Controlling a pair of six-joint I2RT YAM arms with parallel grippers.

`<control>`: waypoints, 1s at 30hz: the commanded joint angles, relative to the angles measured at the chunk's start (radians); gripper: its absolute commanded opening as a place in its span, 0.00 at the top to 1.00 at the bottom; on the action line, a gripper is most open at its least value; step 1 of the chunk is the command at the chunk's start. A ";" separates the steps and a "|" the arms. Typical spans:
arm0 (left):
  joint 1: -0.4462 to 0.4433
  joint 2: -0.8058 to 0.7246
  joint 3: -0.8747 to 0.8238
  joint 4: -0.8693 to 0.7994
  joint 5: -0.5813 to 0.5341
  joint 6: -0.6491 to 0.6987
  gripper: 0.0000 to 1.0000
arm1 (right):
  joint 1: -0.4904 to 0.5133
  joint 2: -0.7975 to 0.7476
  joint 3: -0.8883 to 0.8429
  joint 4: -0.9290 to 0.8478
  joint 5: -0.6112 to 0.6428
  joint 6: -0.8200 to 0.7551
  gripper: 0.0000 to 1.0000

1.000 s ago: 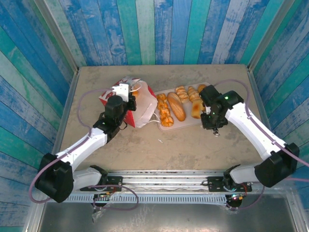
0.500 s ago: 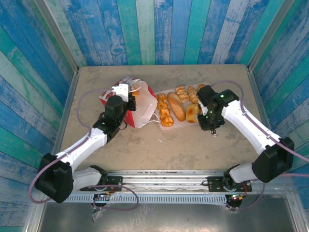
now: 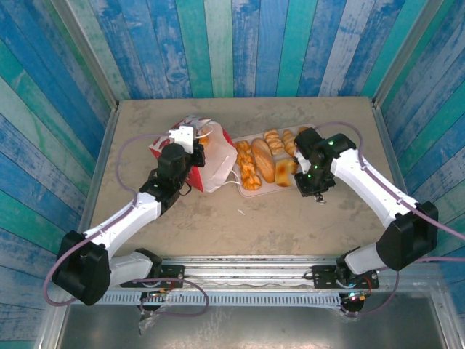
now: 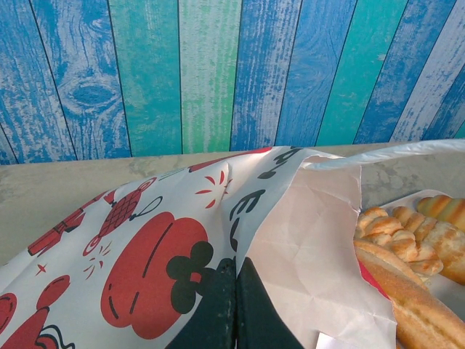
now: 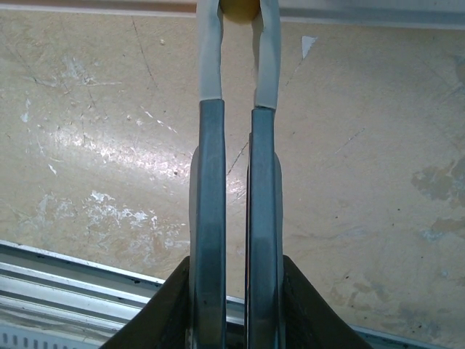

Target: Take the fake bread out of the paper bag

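White paper with red apple prints marks the paper bag point(image 3: 207, 156), which sits on the table point(image 3: 218, 218) with its mouth facing the pale tray point(image 3: 270, 186). We find the left gripper point(image 4: 234, 270) clenched on the bag's paper wall. The fake bread point(image 3: 263, 160) rests on the tray, just beside the bag. The right gripper point(image 5: 238, 18) grasps one golden piece point(image 5: 238, 6) at its fingertips, near the tray's front edge.

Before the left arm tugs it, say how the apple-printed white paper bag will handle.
Probably floppy: the apple-printed white paper bag creases where the left gripper pinches its rim. Thin walls suggest it is light and may drag along.
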 commanded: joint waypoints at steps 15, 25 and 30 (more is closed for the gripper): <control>-0.003 -0.043 0.015 0.019 0.012 -0.005 0.98 | -0.075 0.050 0.057 0.020 0.052 0.036 0.47; -0.002 -0.037 0.018 0.019 0.020 -0.005 0.99 | -0.170 -0.028 0.046 0.072 -0.016 0.057 0.45; -0.002 -0.037 0.020 0.019 0.024 -0.006 0.99 | -0.225 -0.041 0.013 0.098 -0.025 0.070 0.60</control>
